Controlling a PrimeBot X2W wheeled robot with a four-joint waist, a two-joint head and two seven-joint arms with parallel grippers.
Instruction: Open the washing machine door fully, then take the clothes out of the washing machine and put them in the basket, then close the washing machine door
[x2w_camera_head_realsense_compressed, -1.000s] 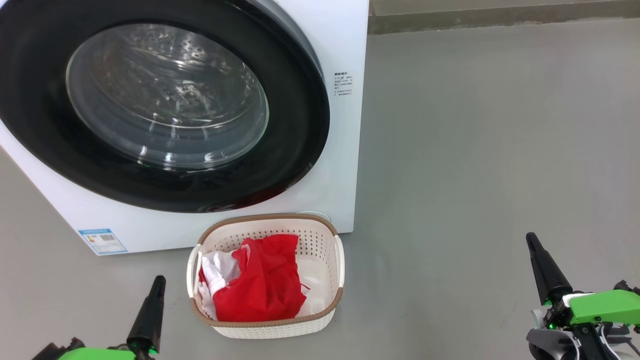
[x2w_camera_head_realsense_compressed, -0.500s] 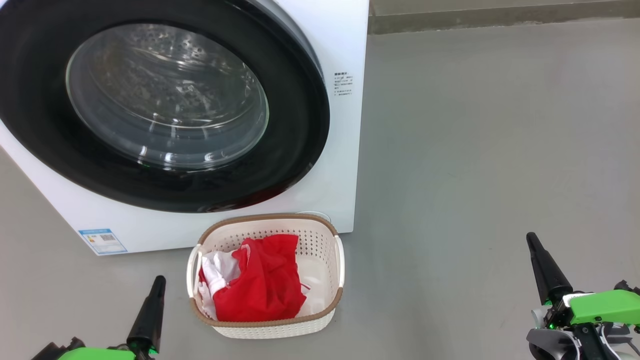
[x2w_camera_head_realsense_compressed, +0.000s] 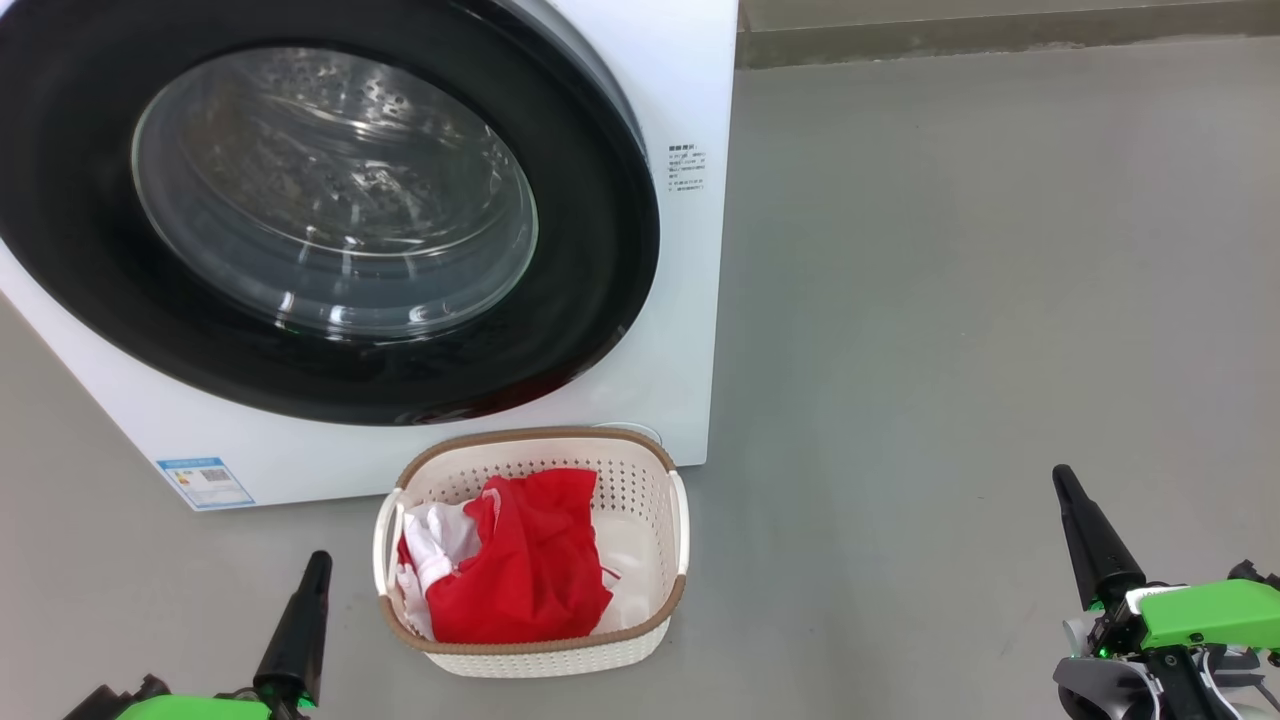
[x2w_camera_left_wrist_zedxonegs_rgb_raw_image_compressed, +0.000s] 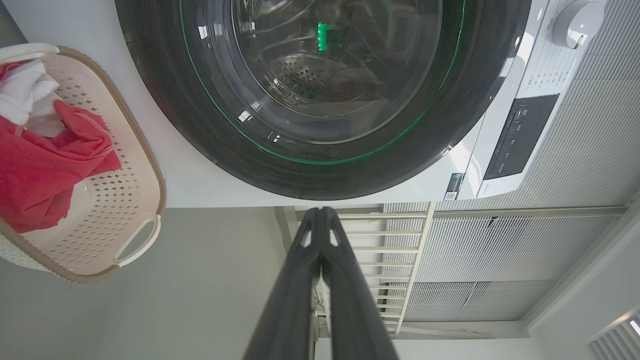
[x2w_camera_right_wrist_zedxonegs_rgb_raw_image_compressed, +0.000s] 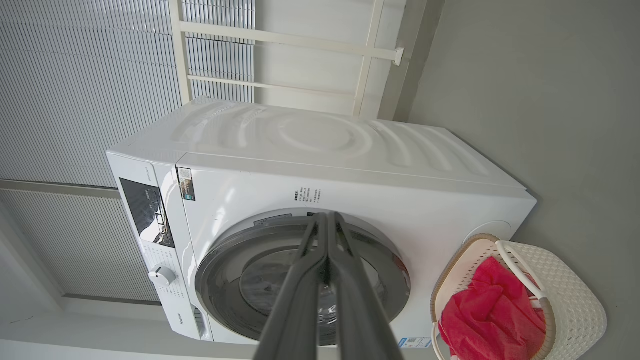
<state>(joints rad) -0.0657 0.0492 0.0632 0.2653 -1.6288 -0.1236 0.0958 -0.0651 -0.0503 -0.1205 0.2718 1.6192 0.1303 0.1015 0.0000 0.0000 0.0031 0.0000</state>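
Clenched and empty, left gripper and right gripper; right wrist view catches the dial, head view the clothes.

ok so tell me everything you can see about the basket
The basket is a small rounded-rectangle tub of cream plastic with rows of little holes in its walls, a brown woven-look rim and a pale loop handle on each side. It stands upright on the grey floor, just in front of the washing machine, near its lower right corner; whether the two touch is unclear. A crumpled red garment and a white garment lie inside, mostly towards its left.
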